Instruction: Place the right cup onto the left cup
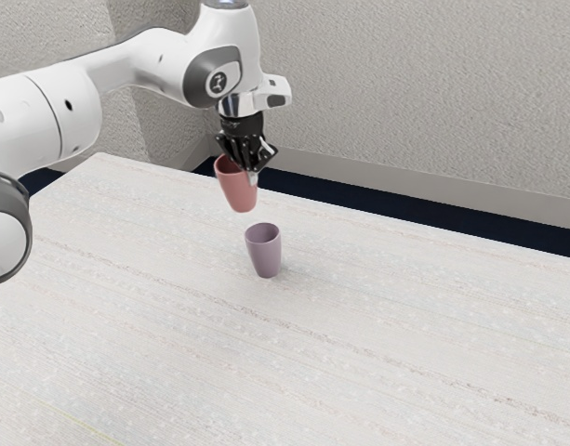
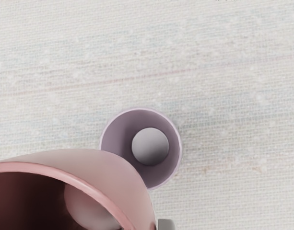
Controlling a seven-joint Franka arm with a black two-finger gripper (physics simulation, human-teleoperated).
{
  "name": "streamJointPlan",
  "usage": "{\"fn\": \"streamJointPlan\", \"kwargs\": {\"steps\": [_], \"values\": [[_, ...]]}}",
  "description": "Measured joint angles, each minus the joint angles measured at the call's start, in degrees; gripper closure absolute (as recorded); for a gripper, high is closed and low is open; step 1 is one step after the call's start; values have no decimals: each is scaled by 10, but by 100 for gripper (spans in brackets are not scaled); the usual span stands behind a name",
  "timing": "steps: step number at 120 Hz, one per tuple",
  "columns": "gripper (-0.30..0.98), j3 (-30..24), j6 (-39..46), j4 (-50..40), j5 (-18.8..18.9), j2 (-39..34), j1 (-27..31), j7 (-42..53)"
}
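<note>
Pale table point(image 1: 377, 316) below, the end effector point(image 1: 252, 175) pinches the pink cup point(image 1: 239, 194).

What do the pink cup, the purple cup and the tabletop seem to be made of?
Pink cup: probably glazed ceramic or plastic, satin; its smooth wall shades softly.
Purple cup: likely the same, more matte, with an even, unpatterned wall.
Tabletop: cloth or a printed board, matte; fine weave-like texture and faint streaks leave it open.

open space rings the purple cup point(image 1: 265, 257), the pink cup point(image 1: 239, 193) hanging near.
</note>
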Motion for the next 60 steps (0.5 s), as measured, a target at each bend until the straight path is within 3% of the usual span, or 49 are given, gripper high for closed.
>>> {"fn": "streamJointPlan", "kwargs": {"steps": [60], "values": [[78,-3,-9,54,0,65,0,76]]}}
